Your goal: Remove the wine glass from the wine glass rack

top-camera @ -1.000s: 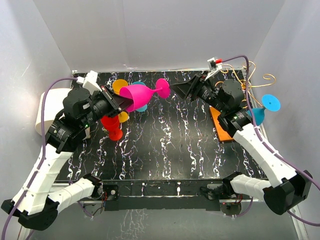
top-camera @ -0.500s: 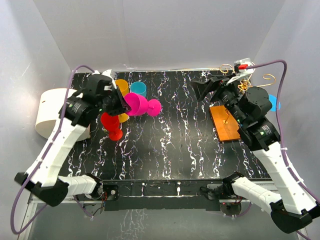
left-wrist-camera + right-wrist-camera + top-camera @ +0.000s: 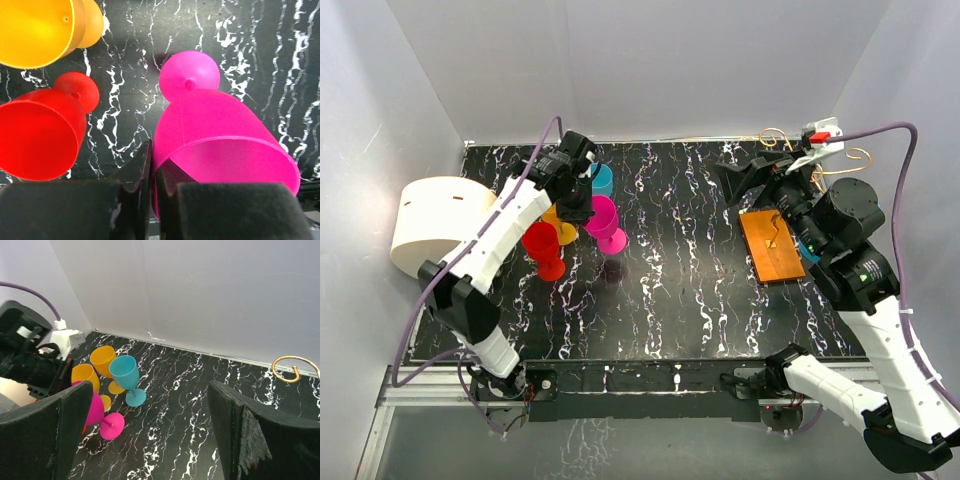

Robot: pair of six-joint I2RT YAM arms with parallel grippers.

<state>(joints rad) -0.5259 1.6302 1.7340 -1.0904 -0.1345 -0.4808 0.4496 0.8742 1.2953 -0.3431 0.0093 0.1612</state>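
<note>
You're looking at a black white-veined surface (image 3: 680, 300) that is taking up most of the top view. A big white drum (image 3: 432, 225) is sitting at its left edge. The left arm (image 3: 490, 250) is reaching out over the left half. The right arm (image 3: 865, 290) is bending up over the right side.

The wine glass rack (image 3: 770, 250) is lying with its orange base flat on the right part of the surface, partly under the right arm. Its gold hooks (image 3: 289, 369) are curling up near the back wall.

The pink wine glass (image 3: 603, 218) is off the rack and well apart from it, left of centre. It is tilting, foot down and low over the surface; can't tell if the foot is touching. The red glass (image 3: 542, 248) is standing just beside it on the left. Two yellow glasses (image 3: 104, 361) and a cyan glass (image 3: 125, 371) are standing upright close behind it.

Your left fingers (image 3: 135, 175) are pinching the rim wall of the pink wine glass, one inside the bowl and one outside. Your right fingers (image 3: 45, 435) are spreading wide with nothing between them, hovering near the rack and pointing toward the cluster of glasses.
</note>
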